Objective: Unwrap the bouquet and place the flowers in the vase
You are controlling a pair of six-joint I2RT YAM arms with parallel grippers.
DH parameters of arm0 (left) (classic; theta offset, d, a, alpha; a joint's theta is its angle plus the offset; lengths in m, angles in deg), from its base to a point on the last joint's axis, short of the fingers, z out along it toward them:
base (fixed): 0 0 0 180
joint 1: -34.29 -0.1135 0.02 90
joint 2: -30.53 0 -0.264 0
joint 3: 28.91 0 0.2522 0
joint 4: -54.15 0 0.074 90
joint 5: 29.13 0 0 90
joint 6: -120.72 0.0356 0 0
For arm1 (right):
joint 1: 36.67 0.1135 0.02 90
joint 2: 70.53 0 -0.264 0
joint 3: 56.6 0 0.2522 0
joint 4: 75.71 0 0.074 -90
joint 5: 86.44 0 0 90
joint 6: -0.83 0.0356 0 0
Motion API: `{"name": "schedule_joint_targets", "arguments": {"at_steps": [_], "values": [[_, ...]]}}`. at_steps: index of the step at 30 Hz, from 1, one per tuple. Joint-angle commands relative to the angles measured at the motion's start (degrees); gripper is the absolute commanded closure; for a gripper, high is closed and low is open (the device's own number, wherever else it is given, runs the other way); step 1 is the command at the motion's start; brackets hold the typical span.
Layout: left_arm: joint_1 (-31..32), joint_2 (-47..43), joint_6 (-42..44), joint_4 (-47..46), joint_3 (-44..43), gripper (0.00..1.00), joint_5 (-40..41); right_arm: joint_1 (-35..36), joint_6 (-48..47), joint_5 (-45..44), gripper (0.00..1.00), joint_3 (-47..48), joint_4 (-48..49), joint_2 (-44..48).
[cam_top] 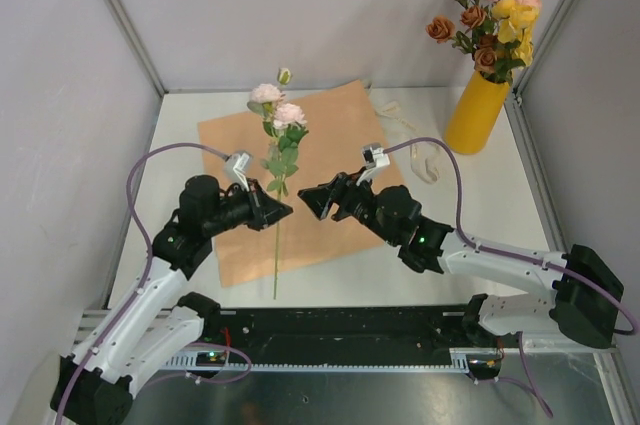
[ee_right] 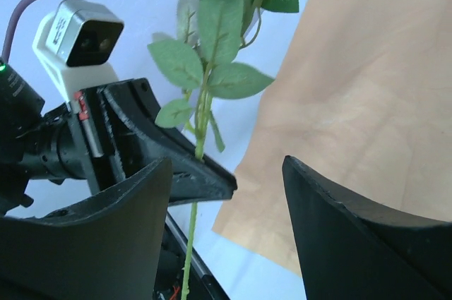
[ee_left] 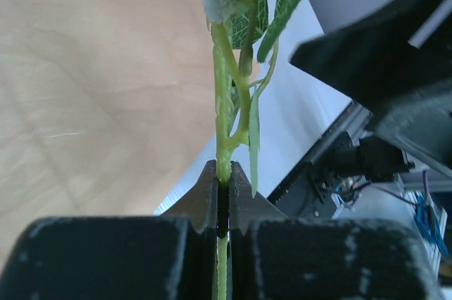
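The black left gripper [ee_left: 223, 205] is clamped tight on the thin green stem of a pink-bloomed flower [cam_top: 276, 160]. Just right of it, the black right gripper [cam_top: 305, 192] stands wide apart and holds nothing. On this single pinch the top-heavy stem could swivel or slip before reaching the mustard-yellow cylinder vase [cam_top: 476, 113] at far right, which is already crowded with blooms.

Flat white counter [cam_top: 500, 195], pale grey panel walls [cam_top: 330, 5] closing it in at the back and both sides, slim silver metal posts [cam_top: 122, 15] at the back corners, black slotted rail [cam_top: 350, 330] along the near edge, dull steel sheet [cam_top: 400, 400] in front of it.
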Motion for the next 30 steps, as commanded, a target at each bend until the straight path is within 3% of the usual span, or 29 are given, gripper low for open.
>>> {"name": "schedule_joint_targets", "arguments": {"at_steps": [1,14,17,20,21,23,30], "values": [[1.5,-0.8,2.4,-0.8,-2.8,1.0,-7.2,-0.9,2.9,2.3,0.31,2.7,0.5,0.1],[3.6,0.3,4.6,-1.0,-2.3,1.0,-9.6,-2.4,6.3,9.4,0.33,6.6,6.1,-9.4],[3.6,0.2,4.6,-1.0,-2.3,1.0,-9.7,-3.3,6.9,12.5,0.46,8.6,6.1,-12.5],[3.6,0.0,4.7,-1.0,-2.1,0.97,-9.0,-4.5,8.2,14.6,0.82,9.1,6.2,-13.9],[3.6,-0.2,4.7,-0.9,-2.0,0.94,-8.5,-4.6,7.8,14.1,0.91,9.2,5.8,-13.9],[3.7,-0.3,4.7,-0.5,-1.9,0.78,-7.0,-4.8,6.1,12.9,0.98,9.2,5.0,-13.4],[3.6,-1.4,7.4,4.5,-3.3,0.1,-4.6,-9.7,0.7,8.2,1.0,9.2,1.6,-9.2]]}}
